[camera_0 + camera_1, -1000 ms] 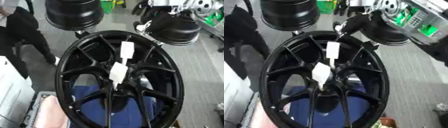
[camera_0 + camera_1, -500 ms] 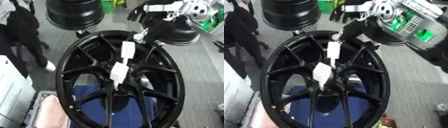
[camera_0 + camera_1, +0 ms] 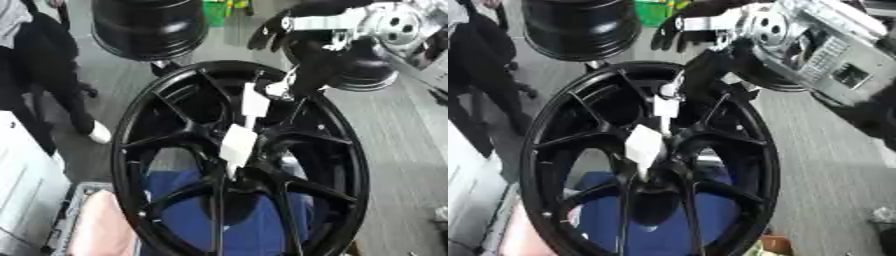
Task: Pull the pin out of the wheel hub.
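A large black spoked wheel hub [image 3: 166,145] stands tilted in the middle of both views. Near its centre rise two separate white pins, a lower one and an upper one. My right hand [image 3: 308,64], black with silver plates, comes in from the upper right. It reaches over the hub's far rim, and its tip is at a small pale spot [image 3: 278,90] just beside the top of the upper white pin. Whether it touches that pin is not visible. My left hand shows in neither view.
A second black wheel [image 3: 149,25] stands behind at the upper left and another dark wheel [image 3: 372,72] at the upper right. Blue cloth [image 3: 249,227] lies under the hub. A pink object [image 3: 96,230] and a white box [image 3: 22,190] are at the lower left.
My right hand has come down from the upper right, over the far rim, to the top of the upper white pin. The hub and pins have stayed put.
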Motion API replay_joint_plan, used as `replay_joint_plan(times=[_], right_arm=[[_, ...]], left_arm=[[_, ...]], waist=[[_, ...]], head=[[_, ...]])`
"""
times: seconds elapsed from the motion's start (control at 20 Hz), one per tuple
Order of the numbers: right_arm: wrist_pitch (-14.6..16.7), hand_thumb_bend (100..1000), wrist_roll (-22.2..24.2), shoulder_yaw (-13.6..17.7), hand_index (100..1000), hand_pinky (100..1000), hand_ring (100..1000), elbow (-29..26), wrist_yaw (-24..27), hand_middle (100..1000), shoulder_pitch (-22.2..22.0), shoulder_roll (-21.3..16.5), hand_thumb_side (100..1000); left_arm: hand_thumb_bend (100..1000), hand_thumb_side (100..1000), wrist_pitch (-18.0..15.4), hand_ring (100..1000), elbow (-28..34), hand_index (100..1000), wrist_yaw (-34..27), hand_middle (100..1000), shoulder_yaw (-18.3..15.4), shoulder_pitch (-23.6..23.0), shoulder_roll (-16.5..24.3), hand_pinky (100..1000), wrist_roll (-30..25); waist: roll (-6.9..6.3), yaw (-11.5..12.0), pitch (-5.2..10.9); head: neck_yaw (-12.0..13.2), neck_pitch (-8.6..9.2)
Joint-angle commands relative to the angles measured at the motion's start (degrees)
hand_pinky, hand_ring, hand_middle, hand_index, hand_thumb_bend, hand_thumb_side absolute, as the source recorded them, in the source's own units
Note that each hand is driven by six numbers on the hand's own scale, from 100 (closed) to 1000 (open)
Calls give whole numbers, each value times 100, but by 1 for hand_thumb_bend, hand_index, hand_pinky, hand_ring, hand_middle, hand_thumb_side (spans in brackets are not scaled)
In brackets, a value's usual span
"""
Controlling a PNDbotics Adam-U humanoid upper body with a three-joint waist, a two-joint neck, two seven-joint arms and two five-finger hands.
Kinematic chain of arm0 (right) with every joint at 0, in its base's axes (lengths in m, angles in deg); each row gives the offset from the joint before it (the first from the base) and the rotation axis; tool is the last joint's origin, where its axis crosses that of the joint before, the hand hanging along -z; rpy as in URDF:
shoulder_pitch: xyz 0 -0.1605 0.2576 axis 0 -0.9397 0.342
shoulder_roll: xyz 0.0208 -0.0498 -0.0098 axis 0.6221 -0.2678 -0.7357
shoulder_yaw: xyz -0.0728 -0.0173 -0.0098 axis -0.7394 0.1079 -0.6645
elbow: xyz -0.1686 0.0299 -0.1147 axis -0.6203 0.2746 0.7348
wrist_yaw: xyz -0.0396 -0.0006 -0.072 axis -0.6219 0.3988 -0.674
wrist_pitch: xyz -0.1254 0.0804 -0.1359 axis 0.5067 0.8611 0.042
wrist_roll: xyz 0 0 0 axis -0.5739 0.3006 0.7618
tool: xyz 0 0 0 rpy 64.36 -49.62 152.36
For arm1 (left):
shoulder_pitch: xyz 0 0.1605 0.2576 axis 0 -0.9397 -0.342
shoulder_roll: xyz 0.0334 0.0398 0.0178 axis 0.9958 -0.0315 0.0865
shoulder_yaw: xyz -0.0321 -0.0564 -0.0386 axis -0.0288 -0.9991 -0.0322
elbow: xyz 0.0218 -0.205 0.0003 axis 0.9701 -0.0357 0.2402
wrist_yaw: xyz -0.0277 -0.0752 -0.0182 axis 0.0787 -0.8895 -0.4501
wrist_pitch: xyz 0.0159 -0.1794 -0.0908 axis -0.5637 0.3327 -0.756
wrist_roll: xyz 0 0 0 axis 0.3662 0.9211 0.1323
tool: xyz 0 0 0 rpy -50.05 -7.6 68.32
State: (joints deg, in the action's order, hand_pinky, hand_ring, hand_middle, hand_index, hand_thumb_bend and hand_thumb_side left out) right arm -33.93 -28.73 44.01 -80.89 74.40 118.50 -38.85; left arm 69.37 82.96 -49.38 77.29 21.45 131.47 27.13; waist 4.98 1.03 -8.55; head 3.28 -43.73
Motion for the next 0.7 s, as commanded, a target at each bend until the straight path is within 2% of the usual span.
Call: replay_joint_plan(times=[0.05, 0.3, 0.7], right_arm=[[-1137, 312, 1080, 48, 914, 908, 878, -117, -11, 876, 58, -148, 442], [-1269, 327, 1101, 15, 917, 913, 892, -85, -111, 887, -24, -113, 478], [-1227, 315, 1103, -8, 912, 912, 891, 80, -72, 885, -113, -13, 520]], left_arm=[[521, 560, -3, 628, 44, 735, -12, 583, -42, 74, 92, 658, -7], [520, 560, -7, 628, 44, 734, -35, 583, -40, 77, 80, 659, -14], [519, 561, -7, 627, 43, 734, -63, 582, -49, 88, 65, 660, -7]], waist=[[-39, -8, 69], [-32, 13, 58], [-39, 44, 19]], head=[[24, 9], [-17, 24], [-56, 39]])
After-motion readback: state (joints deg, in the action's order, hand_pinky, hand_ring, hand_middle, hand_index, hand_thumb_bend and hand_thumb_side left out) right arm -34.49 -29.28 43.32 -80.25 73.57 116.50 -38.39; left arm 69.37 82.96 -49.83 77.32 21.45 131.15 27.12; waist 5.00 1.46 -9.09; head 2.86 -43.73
